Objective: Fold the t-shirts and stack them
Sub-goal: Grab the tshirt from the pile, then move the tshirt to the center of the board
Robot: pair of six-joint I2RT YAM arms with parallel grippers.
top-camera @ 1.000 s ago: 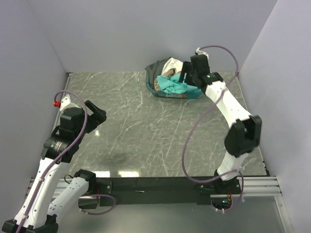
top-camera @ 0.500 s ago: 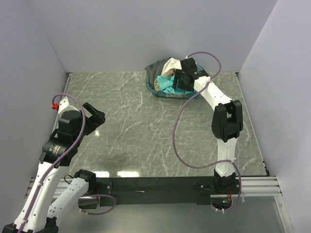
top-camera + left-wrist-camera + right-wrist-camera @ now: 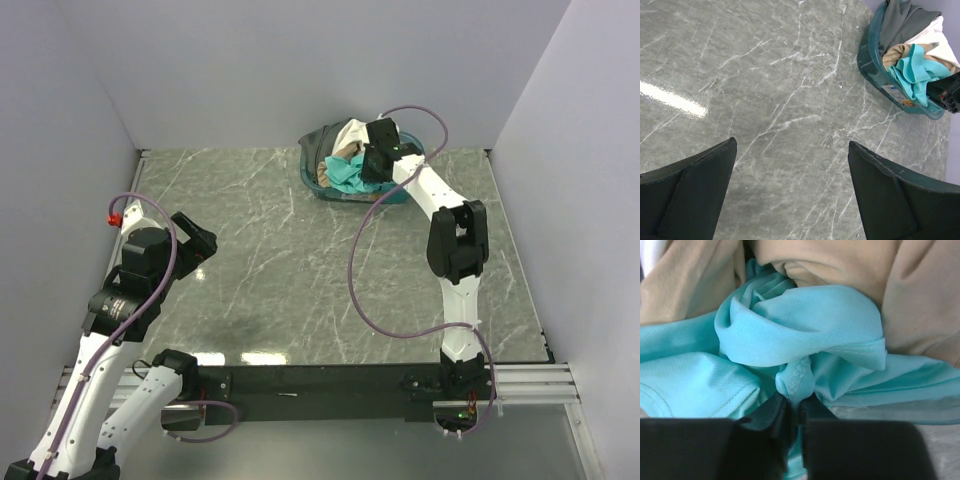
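Grey marble table point(image 3: 280, 260), top view: I'm watching right gripper point(image 3: 372, 165) working inside basket point(image 3: 345, 198), far side, on teal t-shirt point(image 3: 345, 178).
Left wrist: left gripper point(image 3: 791, 144) hovering, fingers wide apart.
Right wrist: fingers pinching teal fold, tan t-shirt point(image 3: 840, 260) lying behind. I'm planning slow straight lift, so only teal comes out.

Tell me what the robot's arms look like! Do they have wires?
Both the left arm and right arm are white tubes with chunky black joints. A purple cable loops along each one, and the left has a little red cap. The left gripper and right gripper each end in two black fingers.
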